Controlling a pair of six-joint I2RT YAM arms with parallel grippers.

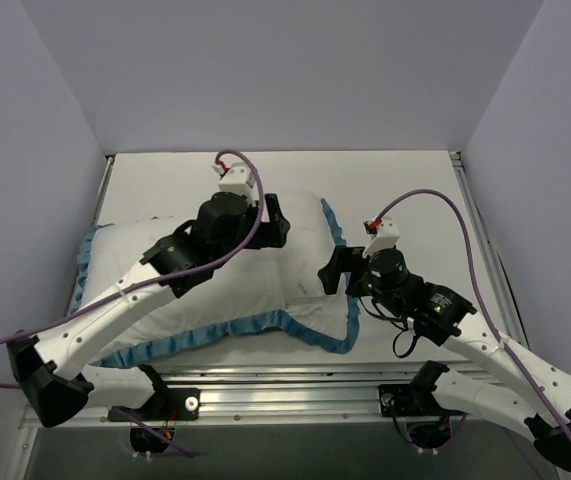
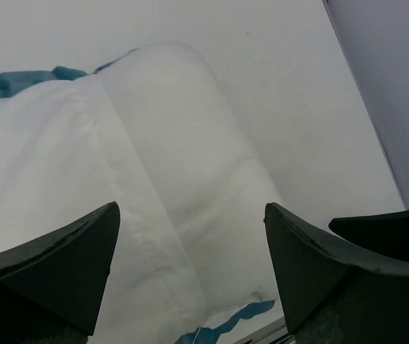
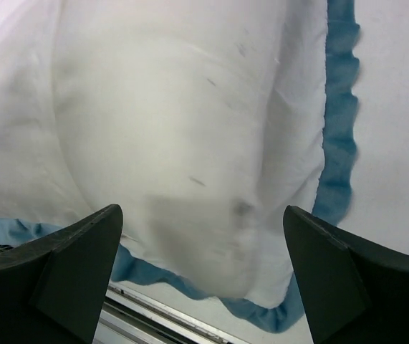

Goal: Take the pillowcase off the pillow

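Plainly, the left hand (image 1: 277,222) and right hand (image 1: 333,270) are gaping wide, holding nothing, above the pillow (image 2: 190,143) lying on the table (image 1: 395,180). Its pillowcase (image 1: 245,300) is looking plump, soft and light; the teal ruffle (image 1: 225,335) is offering the surest pinch.

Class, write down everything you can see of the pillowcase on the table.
The pillowcase is thin white fabric, plain face up, with a teal ruffled frill along the edges that show. It lies on the table and looks plump, as if filled, with soft creases and a few small dark marks. The left arm reaches across it. The left gripper and right gripper hover over it, jaws open, gripping nothing.
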